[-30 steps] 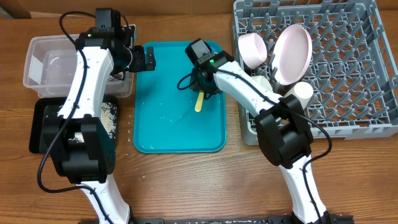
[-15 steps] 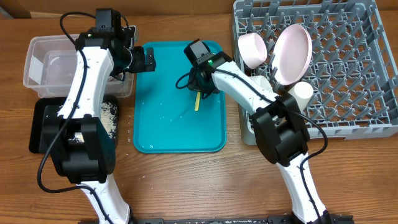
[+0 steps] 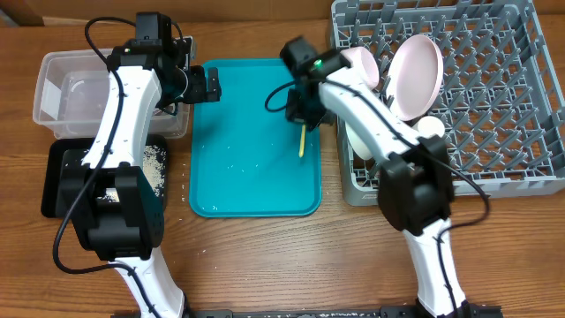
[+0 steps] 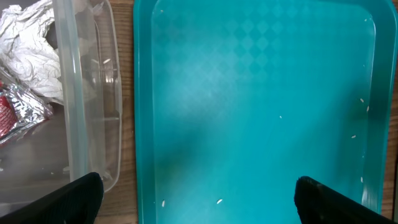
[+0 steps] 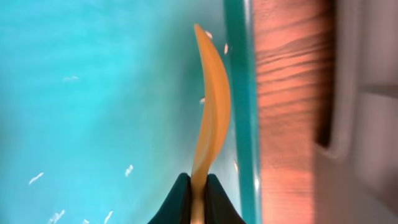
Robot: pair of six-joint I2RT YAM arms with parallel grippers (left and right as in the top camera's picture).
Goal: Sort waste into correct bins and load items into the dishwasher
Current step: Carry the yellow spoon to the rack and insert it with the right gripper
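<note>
As your right tool [image 5: 198, 183], clamped on the spoon [image 5: 212, 106], swung it from the tray [image 3: 238, 177] middle toward the rack [image 3: 503, 97], racking looked next; your left tool [image 4: 199, 199] gaped wide.

We saw the pale yellow spoon [image 3: 301, 141] held at one end by the right gripper [image 5: 198, 190], near the grey rack [image 3: 494, 97], where a pink bowl [image 3: 415, 75] stood on edge. The white napkin [image 4: 28, 43] and red wrapper [image 4: 15, 112] lay in the clear tub [image 3: 53, 75].

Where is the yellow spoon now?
In the overhead view, the yellow spoon is held by the right gripper, jaws shut, over the teal tray near its right edge, left of the grey dish rack.
</note>
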